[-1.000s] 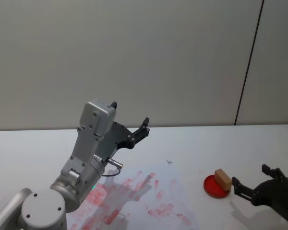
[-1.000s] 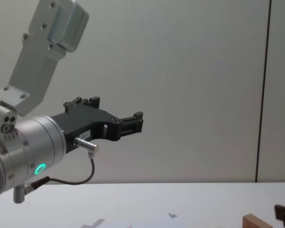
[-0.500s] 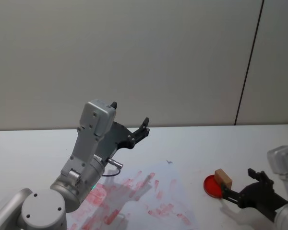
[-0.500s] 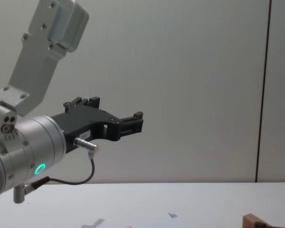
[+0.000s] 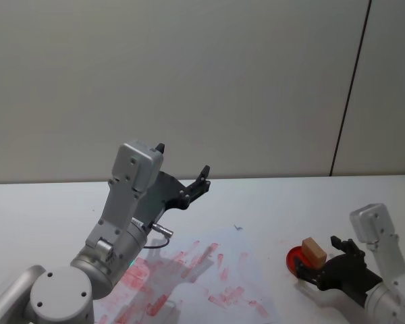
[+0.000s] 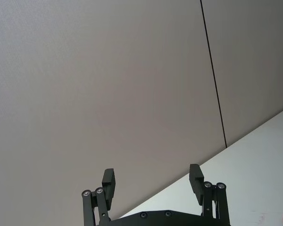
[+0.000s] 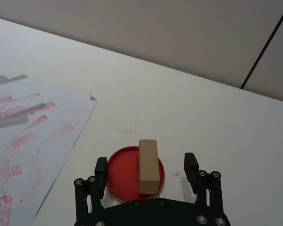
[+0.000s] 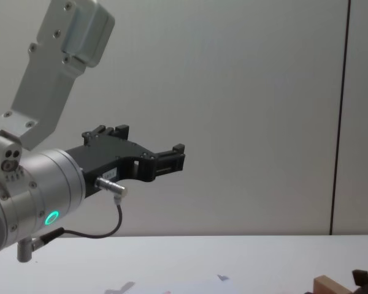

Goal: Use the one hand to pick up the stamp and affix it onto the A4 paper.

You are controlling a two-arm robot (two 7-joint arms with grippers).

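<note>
At lower right of the head view, the black multi-part right gripper (image 5: 320,258), on a slim pale-grey arm, sits low over the white table (image 5: 270,202). Its fingers (image 7: 101,167) are spread apart, one on each side of the small light-brown wooden stamp block (image 5: 314,251). The right wrist view shows a gap between the stamp (image 7: 148,165) and each finger, so nothing is clamped. The stamp stands upright on a round red ink pad (image 7: 120,173), reaching to the pad's far rim. Its top edge also shows at the lower right corner of the chest view (image 8: 328,285).

Left of the pad and apart from it, toward bottom centre of the head view, lies the thin flat white A4 paper (image 5: 229,270), covered with reddish smears. One corner of the sheet (image 7: 33,122) points toward the pad.

At centre left, the black left gripper (image 5: 182,158), on a large silver cylindrical arm with a green glowing ring, is held high above the table. Its fingers are apart and hold nothing (image 6: 151,174).
</note>
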